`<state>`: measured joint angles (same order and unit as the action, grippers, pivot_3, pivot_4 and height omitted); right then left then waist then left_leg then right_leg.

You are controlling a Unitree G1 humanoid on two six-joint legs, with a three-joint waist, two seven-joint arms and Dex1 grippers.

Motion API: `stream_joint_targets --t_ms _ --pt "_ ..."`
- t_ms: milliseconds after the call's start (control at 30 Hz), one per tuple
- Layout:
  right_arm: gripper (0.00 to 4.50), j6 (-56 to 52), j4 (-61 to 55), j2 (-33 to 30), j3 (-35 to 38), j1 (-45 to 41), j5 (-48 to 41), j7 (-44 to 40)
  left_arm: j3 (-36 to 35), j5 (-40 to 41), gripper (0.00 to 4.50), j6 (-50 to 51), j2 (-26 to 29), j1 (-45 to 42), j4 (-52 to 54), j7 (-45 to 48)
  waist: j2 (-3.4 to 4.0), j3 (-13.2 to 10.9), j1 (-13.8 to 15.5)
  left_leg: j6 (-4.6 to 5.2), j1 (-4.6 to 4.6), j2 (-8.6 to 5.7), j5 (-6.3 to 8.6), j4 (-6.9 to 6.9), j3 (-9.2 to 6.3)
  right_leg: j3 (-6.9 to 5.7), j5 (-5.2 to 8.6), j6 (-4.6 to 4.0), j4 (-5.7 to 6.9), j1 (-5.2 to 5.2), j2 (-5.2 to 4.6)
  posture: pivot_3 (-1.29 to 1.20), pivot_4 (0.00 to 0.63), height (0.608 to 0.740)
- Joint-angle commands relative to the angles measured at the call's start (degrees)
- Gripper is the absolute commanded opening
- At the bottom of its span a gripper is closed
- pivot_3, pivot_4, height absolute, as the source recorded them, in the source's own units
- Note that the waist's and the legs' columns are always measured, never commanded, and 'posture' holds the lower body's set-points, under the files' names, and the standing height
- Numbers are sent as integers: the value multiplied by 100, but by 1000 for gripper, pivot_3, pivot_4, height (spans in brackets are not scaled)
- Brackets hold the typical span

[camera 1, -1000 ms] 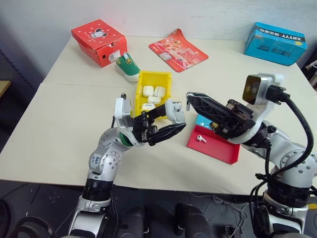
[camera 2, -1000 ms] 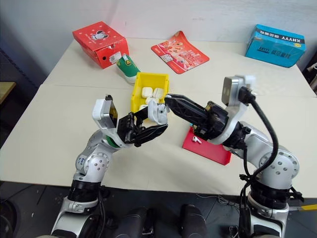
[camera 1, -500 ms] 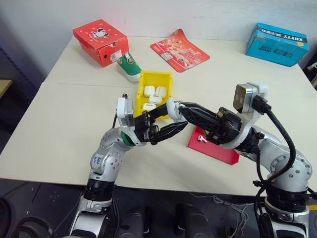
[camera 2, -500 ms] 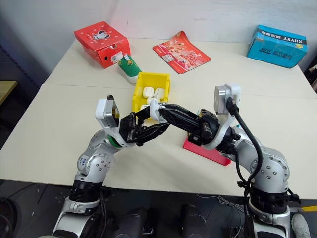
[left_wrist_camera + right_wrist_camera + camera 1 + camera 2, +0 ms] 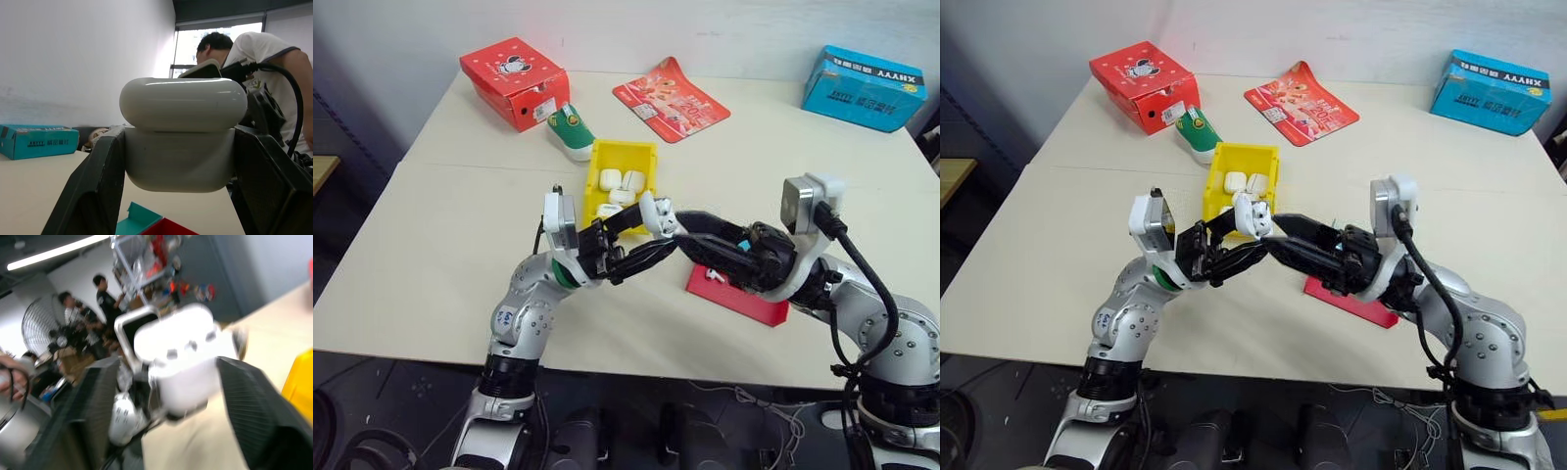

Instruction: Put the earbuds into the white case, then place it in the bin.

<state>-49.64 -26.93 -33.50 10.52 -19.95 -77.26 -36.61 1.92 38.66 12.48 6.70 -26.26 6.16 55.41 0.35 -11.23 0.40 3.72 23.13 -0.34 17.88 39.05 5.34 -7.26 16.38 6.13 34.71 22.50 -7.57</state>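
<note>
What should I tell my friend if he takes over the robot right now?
Left gripper: shut on the white case, held up above the table in front of the bin.
Right gripper: open, fingers either side of the case.
One earbud lies in the red tray.
Bin: yellow, with several white cases inside.
Done: case picked up.
Left: close the lid, then put the case in the bin.

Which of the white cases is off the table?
The white case clamped in the left gripper, held in the air before the yellow bin; the other cases lie inside that bin.
</note>
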Motion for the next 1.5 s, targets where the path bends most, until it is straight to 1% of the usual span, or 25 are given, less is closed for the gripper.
stream_joint_targets --t_ms 33,100,167,200,233,300,367,400,467,567,667,733,800,900,1067,1133,1333,1500 --pt "4454 -176 -268 -376 362 156 -610 -209 22 79 2821 -60 23 1 260 73 0 0 13 1 0 0 1 0 0 0 0 0 -2 0 0 0 150 740" --pt "4454 -227 -205 -655 586 326 -673 -301 19 45 2821 -45 116 39 274 109 0 0 40 3 0 0 2 0 1 0 0 0 -12 0 0 0 150 740" --pt "4454 -126 -56 -881 869 495 -507 -357 24 -107 2821 -69 266 44 261 101 0 0 80 4 0 0 3 0 1 0 0 0 -28 -1 -1 0 150 740" --pt "4454 -23 6 -1000 973 581 -266 -455 48 -230 2821 -69 383 36 245 87 0 0 97 4 0 0 3 0 1 1 0 0 -28 -1 -1 0 150 740" --pt "4270 145 39 -1122 1021 662 104 -578 113 -447 2821 -113 536 20 211 84 0 0 101 4 0 0 3 0 2 1 0 0 -30 -1 0 0 150 740" --pt "3877 638 64 -1485 997 763 1032 -1091 466 -1241 2821 -195 1101 -37 76 139 0 0 107 4 0 0 4 0 4 1 0 0 -30 -1 0 0 150 740" --pt "3213 987 71 -1669 893 756 1573 -1434 700 -1676 2821 -144 1442 -86 -9 109 0 0 103 3 0 0 5 0 9 1 0 0 -30 1 2 0 150 740" --pt "2872 1087 81 -1703 840 736 1719 -1539 757 -1754 2821 -121 1516 -105 -30 92 0 0 105 3 -1 0 5 -1 13 1 0 0 -30 2 3 0 150 740" --pt "2146 1292 -57 -1802 513 430 2094 -1753 862 -1977 2821 -126 1627 -186 -77 35 0 0 105 1 -1 1 7 -2 9 0 0 0 -30 2 2 0 150 740" --pt "1072 1274 -270 -1723 -34 -101 2390 -1718 1039 -2265 2821 -171 1677 -324 -156 31 0 -1 92 -1 0 3 8 -1 7 4 0 0 -30 6 0 0 150 740" --pt "32 1387 -469 -1541 -740 -561 2971 -1614 1135 -2373 2821 -65 1562 -441 -206 -71 0 0 96 -8 0 6 10 -2 -1 2 0 0 -29 8 -1 0 150 740" --pt "32 1246 -477 -1299 -1081 -829 3147 -1358 1172 -2407 2821 -52 1515 -464 -205 -86 0 0 98 -10 0 6 11 -3 -1 2 0 0 -30 8 -1 0 150 740" --pt "32 1211 -454 -1140 -1323 -924 3385 -1223 1176 -2431 2821 -88 1497 -458 -199 -103 0 0 104 -9 2 5 11 -2 0 1 0 0 -30 8 -2 0 150 740" --pt "32 1180 -455 -1226 -1631 -951 3781 -1291 1166 -2424 2821 -98 1537 -413 -143 -54 0 -1 109 -7 7 3 10 -1 -2 -6 0 0 -19 5 -3 0 150 740" --pt "32 1081 -387 -1181 -1854 -1023 4260 -1116 1133 -2394 2821 -78 1574 -409 -88 -42 0 0 94 -5 8 2 11 -1 -1 -13 0 0 -20 3 -1 0 150 740" --pt "32 1069 -360 -1393 -1914 -925 4446 -1287 1107 -2366 2821 -87 1595 -388 -32 -34 0 -1 95 -5 8 2 10 -1 0 -13 0 1 -18 3 1 0 150 740" --pt "32 1175 -322 -1708 -1595 -345 4581 -1492 1002 -2267 2821 -142 1587 -278 129 -54 -2 0 109 -3 8 1 10 0 -1 -16 -1 1 -19 -2 1 0 150 740" --pt "32 1371 -396 -1780 -1103 243 4566 -1540 896 -2095 2821 -86 1624 -124 311 24 -2 0 105 -2 7 1 8 1 0 -16 -1 2 -16 -3 1 0 150 740"
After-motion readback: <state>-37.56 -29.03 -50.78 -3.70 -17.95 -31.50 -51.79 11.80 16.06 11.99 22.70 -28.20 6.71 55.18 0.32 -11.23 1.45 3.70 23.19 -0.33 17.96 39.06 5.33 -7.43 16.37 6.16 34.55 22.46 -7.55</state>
